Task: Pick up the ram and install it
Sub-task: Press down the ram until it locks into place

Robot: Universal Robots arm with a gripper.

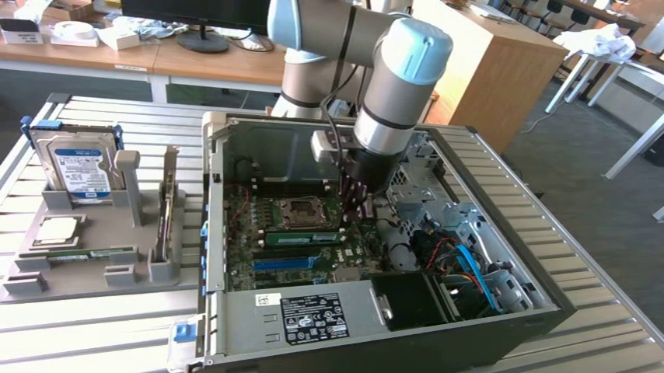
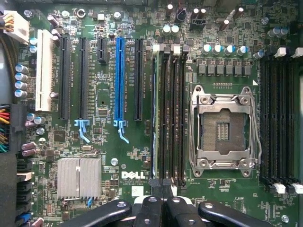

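One hard drive (image 1: 76,167) — one computer case (image 1: 311,318).

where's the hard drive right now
On the exterior view's left, the hard drive stands upright in the grey holder, outside the open computer case, next to the square silver processor chip.

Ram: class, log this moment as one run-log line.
gripper shut | low over motherboard memory slots | ram standing in a slot | no grip on it

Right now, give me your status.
Gripper shut, low over the motherboard. Ram standing in a slot beside the processor socket. No obstruction seen.
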